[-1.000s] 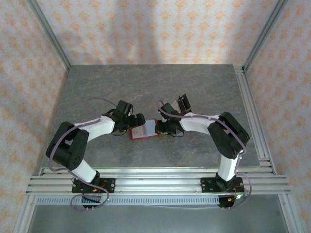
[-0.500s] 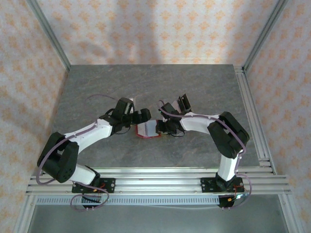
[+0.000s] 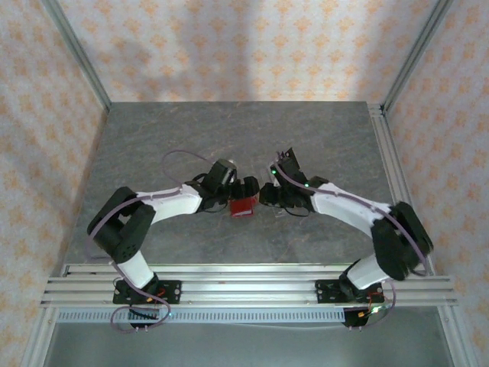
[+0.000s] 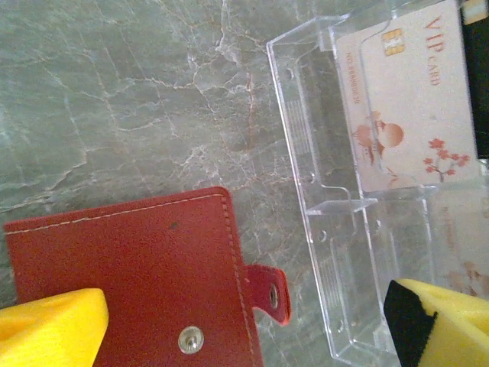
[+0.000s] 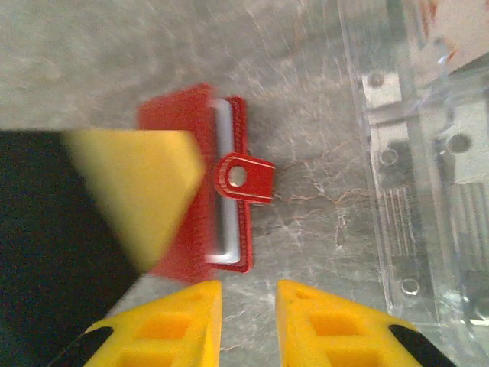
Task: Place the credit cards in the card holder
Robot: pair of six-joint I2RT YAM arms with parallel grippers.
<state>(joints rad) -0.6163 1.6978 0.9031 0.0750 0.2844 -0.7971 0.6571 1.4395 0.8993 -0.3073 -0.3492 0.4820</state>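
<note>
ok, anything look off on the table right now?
The card holder is folded shut, but its snap tab sticks out sideways, not pressed onto the stud. A VIP card lies in the clear case beside it.

The wallet (image 4: 130, 267) is deep red, with pale stitching along its edge, a silver snap and a red tab. Under it the table (image 4: 114, 92) is grey-green stone veined in white, with faint rust streaks. Beside the wallet, the tray (image 4: 306, 153) is clear plastic. The card (image 4: 412, 99) in it is pale pink with reddish-brown blossoms, red lettering and a gold chip. The left gripper (image 4: 244, 327) has bright yellow fingers (image 4: 50, 329), one black-faced. Behind the wallet, the walls (image 3: 229, 46) are cream with orange floral sprigs.
</note>
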